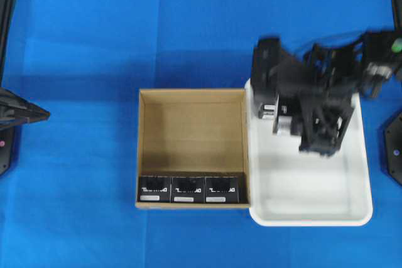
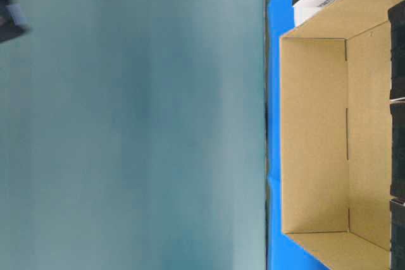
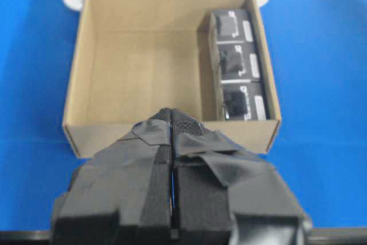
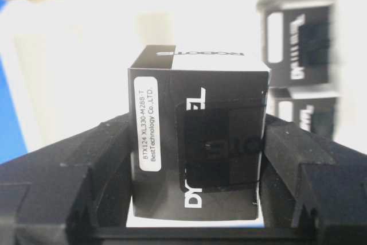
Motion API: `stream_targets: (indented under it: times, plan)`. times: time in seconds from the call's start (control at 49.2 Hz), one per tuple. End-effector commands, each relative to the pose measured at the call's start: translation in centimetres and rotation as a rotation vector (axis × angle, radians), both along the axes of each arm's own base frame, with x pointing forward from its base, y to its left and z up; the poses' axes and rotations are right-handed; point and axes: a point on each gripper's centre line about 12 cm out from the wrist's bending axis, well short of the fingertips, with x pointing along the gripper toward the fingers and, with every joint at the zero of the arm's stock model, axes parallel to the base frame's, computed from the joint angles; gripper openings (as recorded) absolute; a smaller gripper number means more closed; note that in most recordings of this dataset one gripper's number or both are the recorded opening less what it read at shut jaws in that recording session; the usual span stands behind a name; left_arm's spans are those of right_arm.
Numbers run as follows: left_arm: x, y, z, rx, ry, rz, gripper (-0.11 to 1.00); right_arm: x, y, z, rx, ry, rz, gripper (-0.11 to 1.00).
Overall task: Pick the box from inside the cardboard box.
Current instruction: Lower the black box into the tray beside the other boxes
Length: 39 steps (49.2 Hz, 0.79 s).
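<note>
Carrying step well under way, by the look of it: one box (image 4: pixel 198 142) already out of the cardboard box (image 1: pixel 191 95) and hanging over the white tray (image 1: pixel 314 208), pinched between the fingers of the right gripper (image 4: pixel 195 199)

Next move, as a guess: lowering into a bare patch of the tray floor, clear of the two cartons (image 4: pixel 298 78) already lying at the tray's far corner, then parting the fingers only once the carton sits flat

Still three black cartons (image 1: pixel 187 189) in a row against the near wall of the cardboard box, the remainder of its floor bare

Right arm (image 1: pixel 326 86) reaching in from the right edge of the overhead view, blurred, wrist pitched downward over the tray's upper half, gripper pointing at the tray floor

Right fingers (image 4: pixel 86 170) closed against both side faces of the carton, label strip facing the wrist camera

Left gripper (image 3: pixel 172 124) parked level well away from the cardboard box, aimed across it, fingers pressed together with nothing between them
</note>
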Motion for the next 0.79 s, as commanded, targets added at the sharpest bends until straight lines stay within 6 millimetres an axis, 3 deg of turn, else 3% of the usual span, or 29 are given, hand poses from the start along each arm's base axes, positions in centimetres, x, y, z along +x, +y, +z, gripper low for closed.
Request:
stream_targets:
  times: [0.0, 0.569, 0.772]
  plan:
    - [0.2, 0.0, 1.1, 0.001, -0.025, 0.0, -0.07, -0.2, 0.6, -2.0, -0.017, -0.015, 0.021, 0.61]
    - [0.2, 0.0, 1.2, 0.0, -0.028, 0.001, -0.07, 0.5, 0.9, -9.7, -0.048, 0.007, 0.096, 0.61]
    - [0.2, 0.0, 1.3, 0.0, -0.031, 0.001, -0.07, 0.2, 0.8, -11.5, -0.057, -0.006, 0.093, 0.61]
